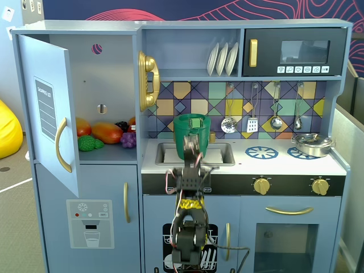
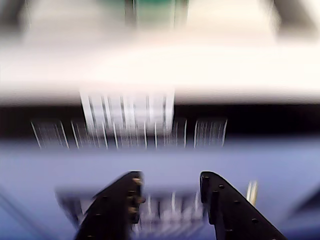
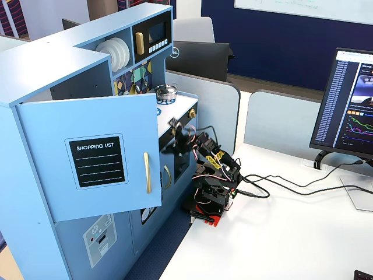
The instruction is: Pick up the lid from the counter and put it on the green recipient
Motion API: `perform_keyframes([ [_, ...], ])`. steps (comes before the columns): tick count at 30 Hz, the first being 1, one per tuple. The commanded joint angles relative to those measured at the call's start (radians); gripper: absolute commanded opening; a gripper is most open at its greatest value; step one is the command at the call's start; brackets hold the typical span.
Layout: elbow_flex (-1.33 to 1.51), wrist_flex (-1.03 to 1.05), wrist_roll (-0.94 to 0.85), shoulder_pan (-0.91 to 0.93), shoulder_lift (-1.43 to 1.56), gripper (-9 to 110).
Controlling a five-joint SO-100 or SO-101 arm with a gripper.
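The green recipient (image 1: 183, 136), a tall dark-green pot, stands in the sink of the toy kitchen; its top is closed by the green lid, with a lighter green handle on it. It shows as a green blur at the top of the wrist view (image 2: 155, 10). The lid is visible on the pot in a fixed view. My gripper (image 1: 191, 143) is raised in front of the pot, at the counter's front edge. In the wrist view, which is badly motion-blurred, the gripper (image 2: 170, 181) is open and empty, its black fingers (image 2: 120, 200) well apart. It also shows in a fixed view (image 3: 174, 125).
A shiny silver pan (image 1: 311, 143) sits on the right burner, beside a blue burner ring (image 1: 261, 152). The fridge door (image 1: 48, 108) hangs open at the left, with toy food (image 1: 105, 133) inside. Utensils (image 1: 252, 122) hang on the back wall. A monitor (image 3: 349, 105) stands on the desk.
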Motion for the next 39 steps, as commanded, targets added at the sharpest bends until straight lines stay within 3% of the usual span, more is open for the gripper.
perform_keyframes([
  [1, 0.222, 0.005, 0.063, 0.011, 0.078, 0],
  [12, 0.537, 0.141, 0.199, -0.048, 0.187, 0],
  [23, 0.538, 0.407, 0.23, -0.063, 0.189, 1],
  [26, 0.538, 0.479, 0.166, -0.063, 0.189, 1],
  [39, 0.538, 0.48, 0.172, -0.043, 0.189, 2],
])
